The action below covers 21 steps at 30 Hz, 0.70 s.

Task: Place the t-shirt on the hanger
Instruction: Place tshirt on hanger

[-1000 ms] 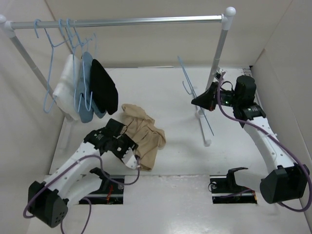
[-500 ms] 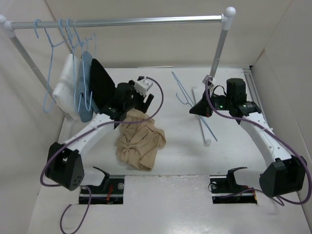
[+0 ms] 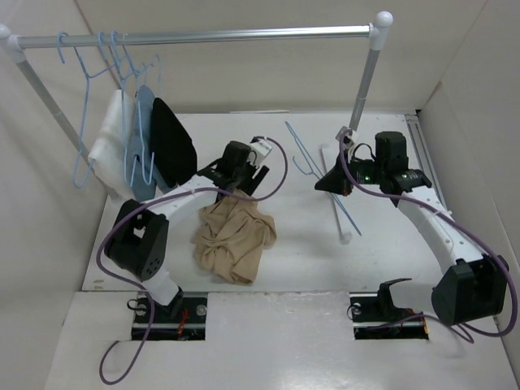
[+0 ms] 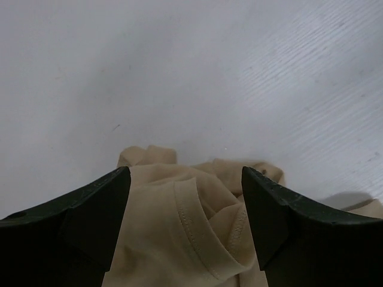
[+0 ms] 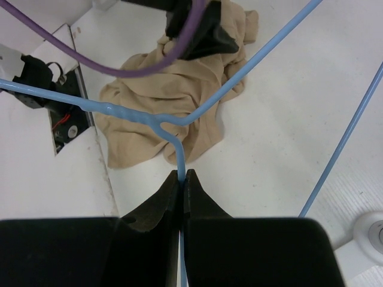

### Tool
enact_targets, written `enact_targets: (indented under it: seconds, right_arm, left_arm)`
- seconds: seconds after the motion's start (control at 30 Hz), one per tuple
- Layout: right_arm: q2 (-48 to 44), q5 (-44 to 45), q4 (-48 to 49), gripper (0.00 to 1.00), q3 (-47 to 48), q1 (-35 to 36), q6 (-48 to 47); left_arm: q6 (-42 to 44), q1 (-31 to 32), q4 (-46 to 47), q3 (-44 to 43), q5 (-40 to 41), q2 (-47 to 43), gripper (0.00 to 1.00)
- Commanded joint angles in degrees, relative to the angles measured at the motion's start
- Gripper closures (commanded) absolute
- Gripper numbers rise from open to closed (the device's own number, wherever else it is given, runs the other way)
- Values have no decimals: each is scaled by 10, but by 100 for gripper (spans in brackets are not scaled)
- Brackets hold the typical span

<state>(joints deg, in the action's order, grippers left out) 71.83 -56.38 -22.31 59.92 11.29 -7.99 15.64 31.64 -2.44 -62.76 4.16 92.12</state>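
Right gripper point(image 5: 181, 174): fingers pinched together on one shoulder wire of the hanger point(image 5: 175, 149), just below the point where the two shoulder wires meet. The hanger is held off the table point(image 3: 301, 252), right of centre, tilted. In the top view one long wire runs from far-left to near-right beside the gripper.

Left gripper point(image 4: 185, 179): jaws wide apart, gripping nothing. It points down over the far edge of the t-shirt point(image 4: 179, 239). A stitched hem or collar band lies in the gap between the two fingers. Cannot tell whether the fingertips touch the cloth.

T-shirt point(image 3: 234, 248): crumpled heap on the table, left of centre and nearer than the left gripper point(image 3: 253, 177). It is not on the hanger point(image 3: 302, 148) and lies well apart from it. The right wrist view shows the heap beyond the hanger, mostly outside the wire triangle.

Rail point(image 3: 203, 36): spans the far side, on an upright point(image 3: 367, 73) at the right. Its load is bunched at the left end:
- several pale blue wire hangers point(image 3: 88, 75)
- a white garment point(image 3: 106, 150)
- a light-blue garment point(image 3: 142, 158)
- a black garment point(image 3: 173, 146), rightmost, near the left arm

The rest of the rail carries nothing.
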Motion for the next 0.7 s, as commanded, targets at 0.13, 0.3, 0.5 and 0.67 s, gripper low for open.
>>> enact_targets:
  seconds: [0.13, 0.3, 0.5, 0.67]
  right_arm:
    - [-19, -22, 11, 100, -4, 3, -30]
    - [-38, -16, 1, 100, -9, 3, -37]
    - [-49, -16, -13, 100, -9, 3, -42]
    - [-49, -52, -91, 100, -4, 9, -104]
  left_arm:
    - [58, 4, -57, -13, 92, 24, 35]
    - [57, 4, -94, -11, 101, 24, 40]
    - [49, -2, -124, -17, 89, 13, 100]
    - [30, -2, -170, -67, 62, -18, 100]
